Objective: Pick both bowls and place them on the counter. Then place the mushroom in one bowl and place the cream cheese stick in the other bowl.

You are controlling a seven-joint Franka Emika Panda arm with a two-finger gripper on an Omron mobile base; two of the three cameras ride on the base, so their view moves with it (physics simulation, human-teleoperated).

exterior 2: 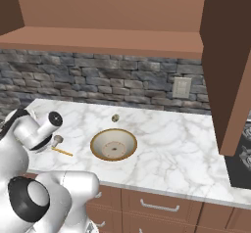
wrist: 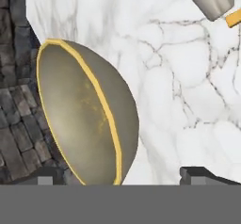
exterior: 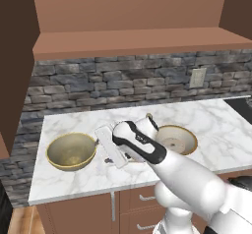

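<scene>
On the bench [exterior: 206,125], the deep olive bowl [exterior: 72,151] stands empty at the left, well apart from the shallow beige bowl [exterior: 175,139], also empty. The right base view shows the mushroom [exterior 2: 58,140] and cream cheese stick [exterior 2: 62,151] just left of the beige bowl, and a small dark knob [exterior 2: 115,118] behind it. The end effector [wrist: 117,173] stands wide, holding nothing, near the olive bowl; bare marble stretches right of the beige bowl.

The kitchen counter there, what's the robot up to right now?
Both bowls sit on the counter: the olive-tan bowl at the left, the beige bowl further right. The pincer is open and empty, close beside the olive-tan bowl. The mushroom and cream cheese stick lie on the marble, in neither bowl.
</scene>
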